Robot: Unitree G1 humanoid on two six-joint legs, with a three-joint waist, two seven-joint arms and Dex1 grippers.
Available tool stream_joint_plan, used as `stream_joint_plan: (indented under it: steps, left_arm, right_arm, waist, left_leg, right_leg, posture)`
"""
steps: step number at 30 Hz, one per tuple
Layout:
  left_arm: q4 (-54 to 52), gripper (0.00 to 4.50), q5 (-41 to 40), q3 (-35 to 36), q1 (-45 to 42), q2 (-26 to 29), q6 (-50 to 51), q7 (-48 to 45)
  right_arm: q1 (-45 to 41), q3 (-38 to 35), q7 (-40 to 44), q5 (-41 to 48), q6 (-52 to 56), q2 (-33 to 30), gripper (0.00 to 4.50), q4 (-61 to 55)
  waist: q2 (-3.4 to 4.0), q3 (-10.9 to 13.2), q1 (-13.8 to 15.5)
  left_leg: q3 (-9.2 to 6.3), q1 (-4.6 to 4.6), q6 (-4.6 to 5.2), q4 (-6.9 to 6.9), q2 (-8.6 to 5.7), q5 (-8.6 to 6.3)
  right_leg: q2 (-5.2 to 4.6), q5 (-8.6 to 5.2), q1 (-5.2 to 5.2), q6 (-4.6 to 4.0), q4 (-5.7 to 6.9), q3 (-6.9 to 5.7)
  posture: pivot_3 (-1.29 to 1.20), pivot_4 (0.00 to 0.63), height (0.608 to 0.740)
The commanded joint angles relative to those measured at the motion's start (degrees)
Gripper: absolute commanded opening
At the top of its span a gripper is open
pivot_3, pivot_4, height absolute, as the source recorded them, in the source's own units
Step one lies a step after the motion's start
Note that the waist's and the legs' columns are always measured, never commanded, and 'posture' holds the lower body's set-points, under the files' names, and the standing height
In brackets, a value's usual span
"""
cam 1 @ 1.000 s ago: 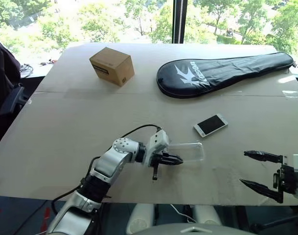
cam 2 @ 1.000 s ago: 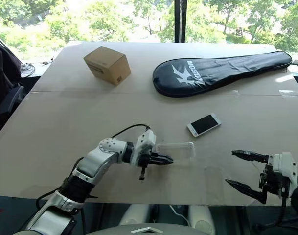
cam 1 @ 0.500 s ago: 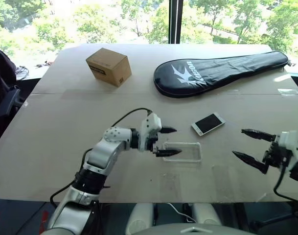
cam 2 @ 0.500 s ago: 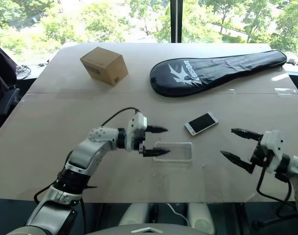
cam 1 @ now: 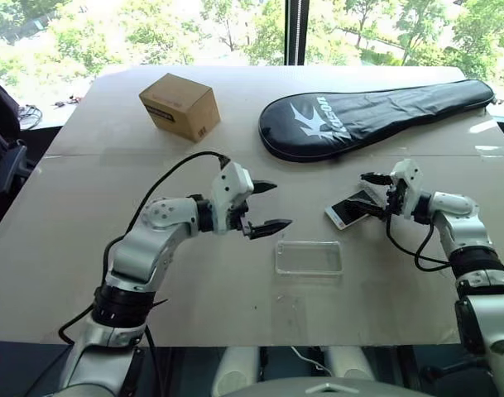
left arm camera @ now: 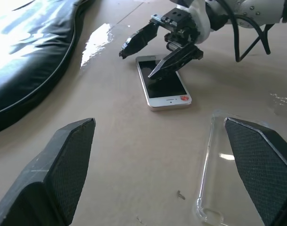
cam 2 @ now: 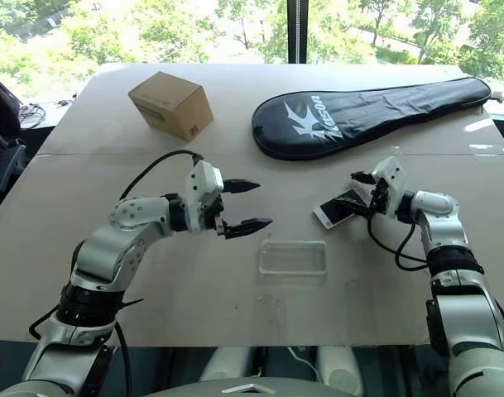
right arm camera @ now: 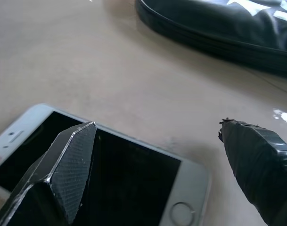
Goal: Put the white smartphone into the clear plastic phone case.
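Indoor test space — plain table (cam 1: 111, 240) by tree-facing window (cam 1: 235, 29).

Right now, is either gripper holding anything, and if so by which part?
Nothing is held. The left gripper hangs open above the table. The right gripper is open over the white smartphone. The clear plastic phone case lies free.

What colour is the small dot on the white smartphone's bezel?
Red, on the white smartphone; the left wrist view shows it best.

I count one white smartphone (cam 1: 352, 209), one clear plastic phone case (cam 1: 309, 257), one brown cardboard box (cam 1: 179, 106), one black racket cover (cam 1: 372, 117), all on one table (cam 1: 111, 240).
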Motion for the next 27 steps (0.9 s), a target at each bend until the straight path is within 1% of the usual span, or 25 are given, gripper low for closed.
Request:
stream_joint_plan:
  steps: [1,4,6,8,11,13,17,20,24,27]
  left_arm:
    - [-3.16,4.46,-2.04,2.13,1.23,0.52,0.79,1.05]
    - [-2.92,4.46,-1.69,1.87,1.84,1.11,0.52,1.04]
    - [-2.43,4.46,-1.41,1.64,1.76,1.08,0.08,1.07]
    - [-2.03,4.46,-1.63,1.40,1.65,0.58,0.00,1.12]
    - [-0.60,4.46,-1.16,0.09,1.67,0.22,-0.59,0.27]
    - [0.08,4.46,-1.09,-0.53,1.47,0.07,-0.94,-0.32]
    - [2.14,4.46,-2.01,-1.60,-0.44,-1.14,-1.30,-1.92]
    - [3.29,4.46,-2.22,-2.06,-1.54,-1.50,-1.34,-3.29]
    - [5.61,4.46,-1.09,-2.96,-3.10,-1.59,-2.51,-4.52]
    - [5.98,4.46,-0.91,-3.38,-3.57,-1.78,-2.74,-4.81]
  right_arm:
    - [-1.21,3.00,4.51,-3.40,1.29,-0.75,4.50,4.80]
    - [-0.85,4.77,11.95,-3.78,6.12,-3.07,4.50,4.65]
    - [0.13,4.84,16.40,-3.01,10.22,-5.43,4.50,2.83]
    - [2.40,4.03,20.34,-1.20,11.16,-7.23,4.50,-0.22]
    - [7.60,3.09,22.18,1.11,12.67,-8.48,4.50,-7.36]
    - [11.22,2.66,20.87,1.84,12.31,-8.55,4.50,-12.73]
    - [19.75,0.25,14.19,3.45,8.86,-6.18,4.50,-24.64]
    - [24.74,0.99,12.97,3.60,9.61,-6.06,4.50,-30.36]
    - [26.02,0.42,5.35,1.30,7.36,-3.93,4.50,-31.21]
    - [25.65,0.68,2.22,-0.10,6.48,-3.75,4.50,-30.13]
  waist:
    - [0.01,-0.02,0.00]
    - [0.01,-0.04,0.20]
    - [0.01,-0.05,0.48]
    - [-0.01,-0.08,0.94]
    - [-0.02,-0.11,1.39]
    - [0.01,-0.14,1.49]
    - [-0.05,-0.18,1.63]
    - [-0.05,-0.21,1.50]
    - [-0.08,-0.24,0.96]
    - [-0.09,-0.24,0.30]
  left_leg:
    - [-0.01,0.01,0.00,0.00,0.00,0.00]
    - [0.00,0.07,0.00,0.01,0.00,0.00]
    - [-0.03,0.07,0.00,0.02,-0.02,0.00]
    - [-0.10,0.06,0.00,0.03,-0.06,0.00]
    - [-0.17,0.06,0.00,0.02,-0.06,0.00]
    - [-0.17,0.06,0.00,0.02,-0.05,0.00]
    - [-0.20,0.07,0.00,0.02,-0.05,0.00]
    - [-0.16,0.07,0.00,0.05,-0.05,0.00]
    - [-0.13,0.22,0.00,0.04,-0.05,0.00]
    - [-0.08,0.58,-0.01,0.04,-0.05,0.00]
  right_leg:
    - [0.00,0.00,0.00,0.00,0.02,-0.01]
    - [-0.01,0.01,0.08,0.00,0.01,0.00]
    - [-0.05,0.01,0.11,0.00,0.01,-0.04]
    - [-0.10,0.01,0.13,0.00,0.00,-0.12]
    - [-0.10,0.01,0.16,0.00,-0.02,-0.18]
    - [-0.09,0.00,0.16,0.00,-0.01,-0.18]
    - [-0.09,0.00,0.16,0.00,0.02,-0.20]
    - [-0.07,0.01,0.16,0.00,0.05,-0.17]
    - [0.00,0.01,0.23,0.00,0.09,-0.11]
    - [0.01,0.01,0.53,0.00,0.12,-0.05]
  posture:
    - [0.00,0.150,0.740]
    - [0.00,0.150,0.740]
    - [0.00,0.150,0.740]
    - [0.00,0.150,0.740]
    - [0.00,0.150,0.740]
    - [0.00,0.150,0.740]
    - [0.00,0.150,0.740]
    - [0.00,0.150,0.740]
    - [0.00,0.150,0.740]
    - [0.00,0.150,0.740]
